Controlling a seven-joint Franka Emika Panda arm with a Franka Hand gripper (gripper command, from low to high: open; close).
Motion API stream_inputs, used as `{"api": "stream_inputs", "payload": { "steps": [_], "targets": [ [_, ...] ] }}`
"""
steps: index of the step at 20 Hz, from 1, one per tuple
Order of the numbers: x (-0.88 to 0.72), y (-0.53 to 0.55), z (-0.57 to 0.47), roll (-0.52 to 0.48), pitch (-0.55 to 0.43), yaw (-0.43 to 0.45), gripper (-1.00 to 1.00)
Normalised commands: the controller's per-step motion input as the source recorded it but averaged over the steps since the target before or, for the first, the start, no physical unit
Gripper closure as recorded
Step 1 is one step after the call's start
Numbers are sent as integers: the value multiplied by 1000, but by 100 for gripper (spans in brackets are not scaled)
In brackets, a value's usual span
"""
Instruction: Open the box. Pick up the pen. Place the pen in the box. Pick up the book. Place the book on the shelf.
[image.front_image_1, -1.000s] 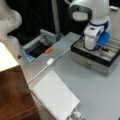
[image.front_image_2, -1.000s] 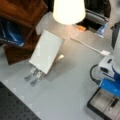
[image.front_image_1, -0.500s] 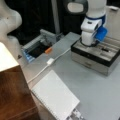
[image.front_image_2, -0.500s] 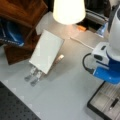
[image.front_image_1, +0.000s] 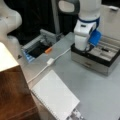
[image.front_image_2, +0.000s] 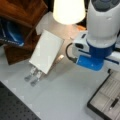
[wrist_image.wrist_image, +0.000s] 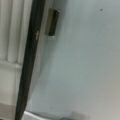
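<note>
Nearest to me in a front view lies the large white rectangular spiral-bound book (image.front_image_1: 55, 98), flat on the grey surface (image.front_image_1: 100, 95), its corner over a small patterned item I cannot make out. Just beside it on that view's left stands the big brown wooden shelf (image.front_image_1: 12, 92) with its pale cream top. In a front view the same book (image.front_image_2: 47, 52) lies by the shelf (image.front_image_2: 20, 27), with a bright cream lampshade (image.front_image_2: 68, 10) above it.

A thin white cable with a small white block (image.front_image_1: 50, 61) runs across the surface toward the robot arm (image.front_image_1: 87, 25).

Further back, the large flat silvery metal box (image.front_image_1: 96, 58) stands open, its pale compartmented inside showing. The thin black pen (image.front_image_2: 113, 103) lies in a groove of that inside, seen in both front views. The wrist view shows the box's dark rim and a small latch (wrist_image.wrist_image: 53, 22) against the surface.

My tool (image.front_image_1: 86, 47) hangs over the box's near-left corner, mostly hidden by the arm's white and blue wrist; I cannot tell how its jaws stand.

Beyond, at a front view's left, sits a grey tray with a dark inside (image.front_image_1: 37, 47), and a small orange object (image.front_image_1: 48, 50) at its edge.
</note>
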Motion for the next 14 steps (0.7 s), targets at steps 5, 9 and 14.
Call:
{"api": "stream_inputs", "payload": {
  "steps": [5, 9, 14],
  "targets": [
    [-143, -307, 176, -438, 24, 276, -100],
    [-63, -389, 96, -229, -33, 186, -100],
    [-61, -309, -36, -332, -62, 147, -100]
  ]
}}
